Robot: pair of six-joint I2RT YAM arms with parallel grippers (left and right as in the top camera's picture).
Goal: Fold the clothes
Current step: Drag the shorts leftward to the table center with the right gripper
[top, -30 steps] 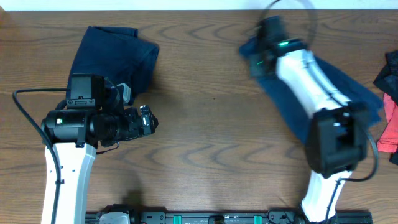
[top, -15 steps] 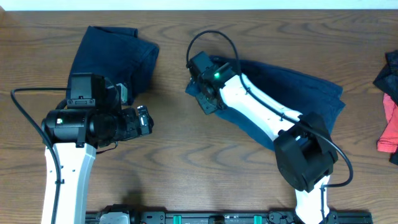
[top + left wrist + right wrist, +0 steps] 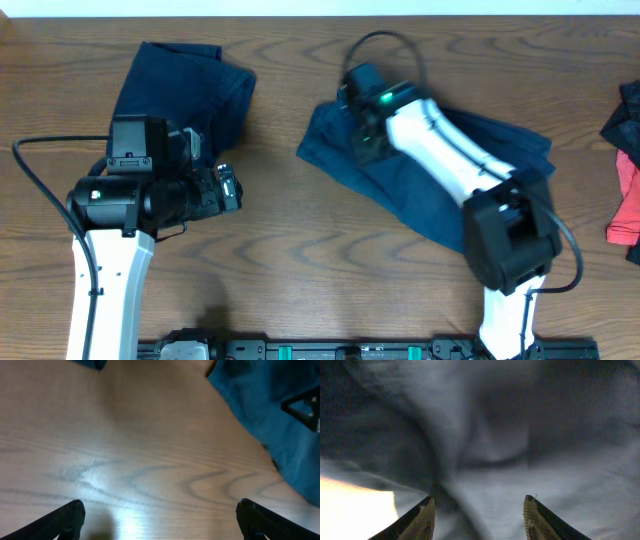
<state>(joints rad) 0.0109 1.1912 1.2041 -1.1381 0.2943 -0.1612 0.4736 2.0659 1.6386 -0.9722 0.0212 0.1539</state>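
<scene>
The navy shorts (image 3: 395, 190) lie spread out right of the middle of the bench (image 3: 300, 270). Their long axis runs on a slant, from a corner near the bench's middle toward the right edge and slightly toward the near edge.

The right claw (image 3: 479, 512) hangs over the end of the shorts nearest the far edge. Its fingers (image 3: 420, 520) are parted, with rumpled dark cloth filling the gap below them and nothing gripped. A sliver of bare wood shows at the lower left of the right wrist view, so the claw is probably close to a cloth edge.

The left claw (image 3: 228, 187) is also released and holds nothing. It sits over bare wood toward the left edge and points across at the shorts. Their nearest corner lies ahead of it, with a stretch of bare bench between.

The right arm is therefore the one placed to take the cloth. It would likely fold across the long axis, drawing the far end toward the near edge.

A compact navy garment (image 3: 180, 85) rests by the far left corner. A coral-red piece (image 3: 628, 210) and a dark piece (image 3: 622, 118) wait at the right edge.
</scene>
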